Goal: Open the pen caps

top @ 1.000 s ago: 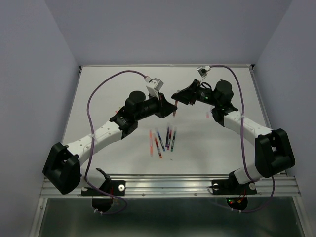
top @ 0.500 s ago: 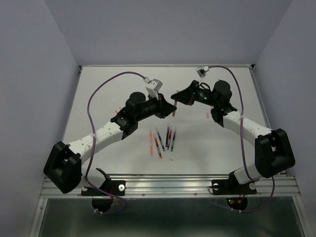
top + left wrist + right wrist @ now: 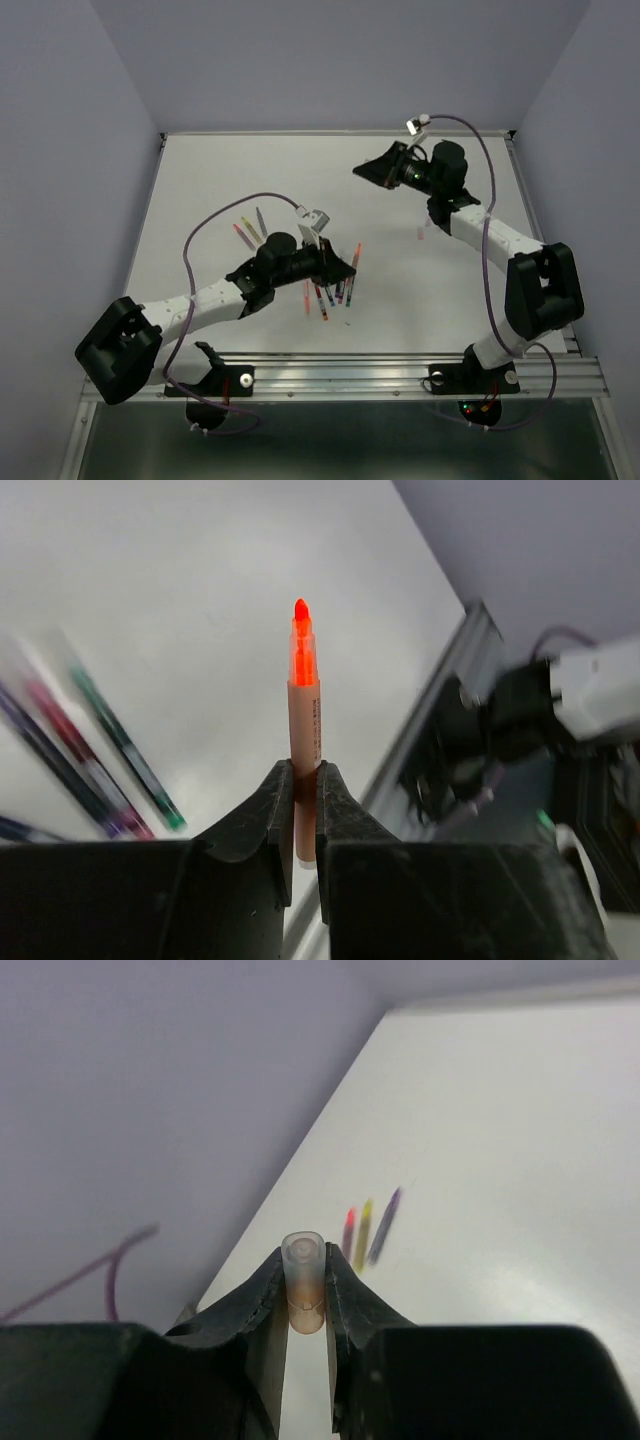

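Note:
My left gripper (image 3: 347, 266) is shut on an orange pen (image 3: 356, 256) and holds it above the loose pens. In the left wrist view the orange pen (image 3: 304, 715) stands between the fingers (image 3: 270, 810) with its bright orange tip bare. My right gripper (image 3: 360, 169) is at the back of the table, shut on a pale translucent pen cap (image 3: 303, 1272) that stands upright between its fingers (image 3: 345, 1295). The cap is too small to make out in the top view. The two grippers are far apart.
Several capped pens (image 3: 328, 293) lie in a cluster near the table's front middle, also in the left wrist view (image 3: 95, 750). Three more pens (image 3: 248, 228), red, yellow and purple (image 3: 366, 1225), lie at the left. A small pinkish cap (image 3: 420, 233) lies at the right.
The grippers were close together at the back middle. My left gripper has moved toward the front with the orange pen, and my right gripper has drawn back with the cap.

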`<state>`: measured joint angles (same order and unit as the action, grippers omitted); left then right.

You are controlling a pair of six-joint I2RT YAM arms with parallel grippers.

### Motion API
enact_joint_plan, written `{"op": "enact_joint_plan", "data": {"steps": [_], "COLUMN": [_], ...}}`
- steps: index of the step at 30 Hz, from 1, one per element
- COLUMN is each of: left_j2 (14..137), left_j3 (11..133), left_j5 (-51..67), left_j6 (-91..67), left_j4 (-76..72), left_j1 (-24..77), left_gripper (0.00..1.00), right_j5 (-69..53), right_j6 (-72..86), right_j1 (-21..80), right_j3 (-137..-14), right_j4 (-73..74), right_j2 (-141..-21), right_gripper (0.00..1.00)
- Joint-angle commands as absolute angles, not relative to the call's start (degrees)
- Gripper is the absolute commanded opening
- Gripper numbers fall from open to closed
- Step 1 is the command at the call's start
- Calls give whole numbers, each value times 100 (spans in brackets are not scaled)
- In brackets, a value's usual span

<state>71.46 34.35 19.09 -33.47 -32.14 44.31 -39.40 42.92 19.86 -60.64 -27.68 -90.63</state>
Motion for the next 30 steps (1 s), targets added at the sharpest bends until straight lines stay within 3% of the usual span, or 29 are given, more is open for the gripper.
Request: {"op": "enact_joint_plan", "data": {"steps": [1,6,10,14,19,30], "left_j2": [6628,6565,6591,6934,7259,8253], "left_j3": [3015,2848,3398,4384,5009,5669], "left_j5": [2646,2672,1734,-208,-1105,-1863], "left_j6": [-3568,-3770,-3709,-3726,-3911,-4517], "left_j4": [-2602,-2610,-1710,-99,982,2505], "left_j1": [5001,5062,5054,4809,4221,2892], "left_gripper": [0,0,0,0,0,0], "right_j5": [-2786,-2837,-2717,-1254,-388,500], "right_j6": [4333,4325,3581,2822,2304,1635], "right_j1": [1187,932,932,932,932,1362], "right_j3": [-6881,-7075,-7225,-6865,-6531,-6767], "right_j4": [-3779,-3675,-1951,-266,1114,1740], "right_j2": [-9035,-9044,-9044,-8877,-9034,-9922], "right_gripper": [1,1,1,4,7,11]}}
